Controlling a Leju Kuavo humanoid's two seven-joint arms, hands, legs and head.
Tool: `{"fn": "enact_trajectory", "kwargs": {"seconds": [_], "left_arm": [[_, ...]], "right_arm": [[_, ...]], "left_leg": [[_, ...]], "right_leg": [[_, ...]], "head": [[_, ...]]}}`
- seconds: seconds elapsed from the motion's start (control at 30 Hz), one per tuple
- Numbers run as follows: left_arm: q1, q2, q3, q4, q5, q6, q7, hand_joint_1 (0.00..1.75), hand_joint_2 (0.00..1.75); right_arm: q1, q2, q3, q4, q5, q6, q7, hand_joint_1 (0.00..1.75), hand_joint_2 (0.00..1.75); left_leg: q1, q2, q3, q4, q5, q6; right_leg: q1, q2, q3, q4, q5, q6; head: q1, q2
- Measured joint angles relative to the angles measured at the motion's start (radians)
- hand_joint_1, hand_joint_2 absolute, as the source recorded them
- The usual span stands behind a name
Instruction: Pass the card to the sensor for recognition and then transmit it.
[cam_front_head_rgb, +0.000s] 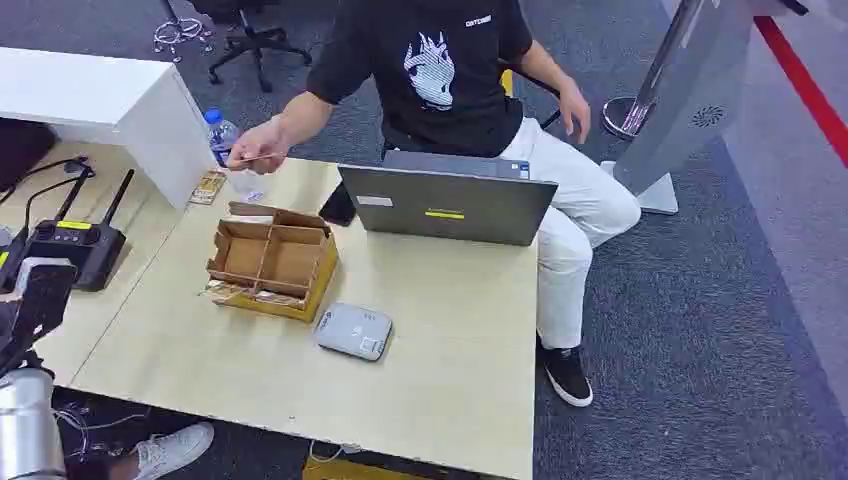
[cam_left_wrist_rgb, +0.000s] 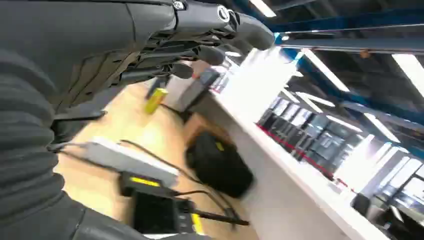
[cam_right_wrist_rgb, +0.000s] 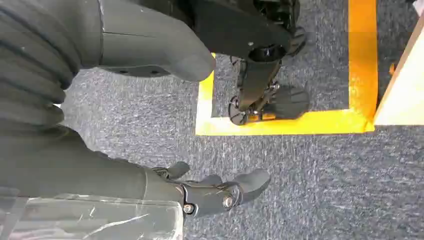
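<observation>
The task looks barely begun, as far as these views show. The card is pinched in the person's hand, held out over the far left corner of the light wooden table, just in front of a water bottle; no robot hand touches it. The sensor, a flat grey card reader, lies untouched on the table, just beside the open cardboard box and well apart from the card. The left hand is raised at the left edge of the head view, near a black device with antennas; in the left wrist view its fingers reach forward, apart and holding nothing. The right hand hangs low over grey carpet and yellow floor tape, thumb and fingers spread wide apart, nothing between them. A grey laptop stands open in front of the seated person. By my reading, every step remains: taking the card from the person, bringing it over the reader for recognition, then handing it on. The left hand seems the nearer one for the pickup, though that is only a guess.
</observation>
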Motion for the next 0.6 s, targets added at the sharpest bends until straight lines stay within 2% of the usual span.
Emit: {"fn": "enact_trajectory", "kwargs": {"seconds": [0.27,0.37,0.43,0.47,0.5,0.53,0.6], "left_arm": [[-0.123,0.034,-0.216,-0.021,-0.153,0.004,0.049,0.00,1.75],[-0.208,0.044,-0.326,-0.026,-0.219,0.005,0.072,0.00,1.75],[-0.324,0.070,-0.487,-0.026,-0.402,0.024,0.161,0.00,1.75],[-0.360,0.093,-0.581,-0.026,-0.505,0.037,0.192,0.00,1.75],[-0.387,0.108,-0.646,-0.026,-0.564,0.047,0.209,0.07,1.75],[-0.401,0.115,-0.702,-0.026,-0.579,0.054,0.215,1.75,1.75],[-0.417,0.124,-0.758,-0.023,-0.575,0.060,0.228,1.75,1.75]], "right_arm": [[-0.003,0.006,0.000,0.000,-0.015,0.022,-0.003,0.00,1.75],[-0.005,0.012,-0.005,0.000,-0.020,0.031,-0.003,0.00,1.75],[-0.014,0.018,-0.013,0.001,-0.042,0.053,-0.003,0.00,1.75],[-0.019,0.019,-0.016,0.001,-0.047,0.061,-0.006,0.00,1.75],[-0.021,0.021,-0.017,0.001,-0.053,0.064,-0.011,0.00,1.75],[-0.023,0.024,-0.020,0.001,-0.053,0.066,-0.015,0.00,1.75],[-0.024,0.029,-0.022,0.001,-0.052,0.071,-0.020,0.00,1.75]], "left_leg": [[0.000,0.001,0.000,0.000,0.000,0.000],[0.001,0.000,-0.002,0.004,0.002,0.001],[0.003,-0.005,-0.012,0.004,0.006,0.001],[0.002,-0.006,-0.012,0.003,0.006,0.001],[0.000,-0.005,-0.010,0.002,0.006,0.001],[-0.001,-0.002,-0.009,0.002,0.006,0.001],[0.000,0.004,-0.010,0.003,0.006,0.001]], "right_leg": [[0.000,0.001,0.000,0.000,0.000,0.000],[0.001,0.000,-0.007,0.000,0.001,0.001],[0.004,-0.006,-0.007,0.000,0.005,0.000],[0.003,-0.007,-0.007,0.001,0.006,0.001],[0.002,-0.006,-0.006,0.001,0.006,0.001],[0.001,-0.003,-0.006,0.001,0.006,0.001],[0.002,0.003,-0.009,0.001,0.008,0.000]], "head": [[0.000,0.000],[-0.003,0.000],[0.002,0.000],[0.004,0.000],[0.003,0.000],[0.002,0.000],[0.003,0.000]]}}
